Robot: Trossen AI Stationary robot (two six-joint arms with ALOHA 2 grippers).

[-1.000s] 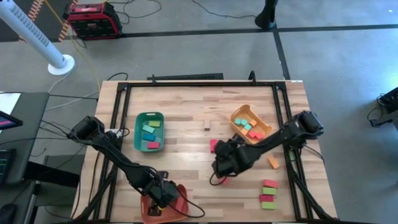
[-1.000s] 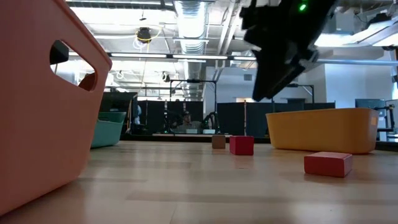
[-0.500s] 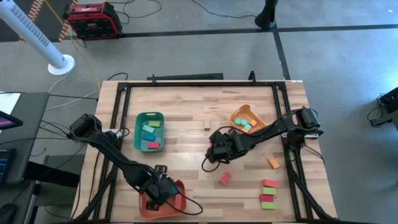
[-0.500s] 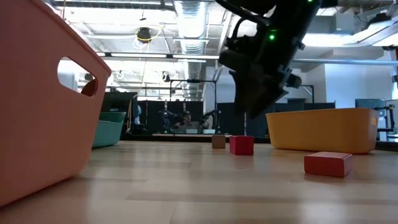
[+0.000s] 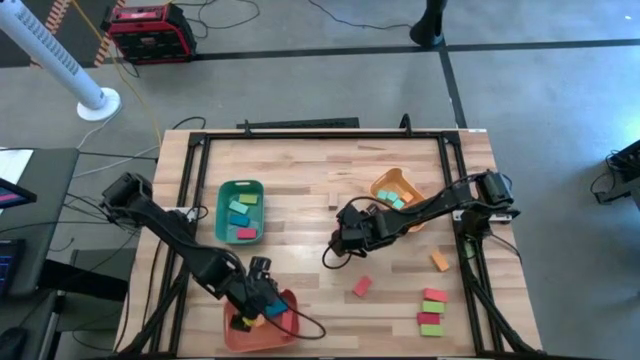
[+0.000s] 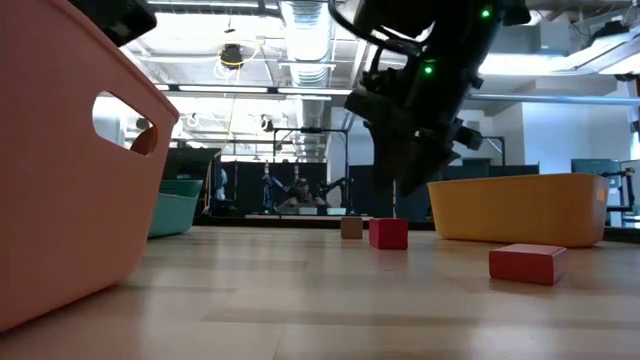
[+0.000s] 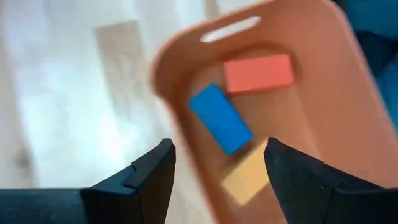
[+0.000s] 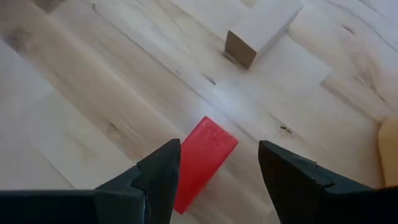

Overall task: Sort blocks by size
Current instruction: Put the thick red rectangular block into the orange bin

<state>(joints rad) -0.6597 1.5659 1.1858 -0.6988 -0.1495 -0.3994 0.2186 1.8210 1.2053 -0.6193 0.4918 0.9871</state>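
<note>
The right gripper (image 8: 217,171) hangs over the middle of the tabletop (image 5: 300,200), jaws apart and empty, straddling a red block (image 8: 202,163) that lies flat on the wood below them. At 12 o'clock from that block sits a bare wooden oblong block.

The left gripper (image 7: 217,168) hovers above the salmon tray (image 5: 290,318) at the tabletop's 7 o'clock, jaws apart and empty. In the tray lie a blue block (image 7: 219,118), a salmon block (image 7: 258,73) and an orange block (image 7: 245,177).

Loose blocks remaining include a red block (image 5: 361,286) at 5 o'clock and a stack (image 5: 432,312) near the right edge. The green tray (image 5: 222,203) and yellow tray (image 5: 385,182) hold sorted pieces.

Risks, as judged:
- The red block lies slantwise to the jaws. Closing on its corners may twist it or squeeze it out.
- A descent that is off-centre may land one jaw on the block.
</note>
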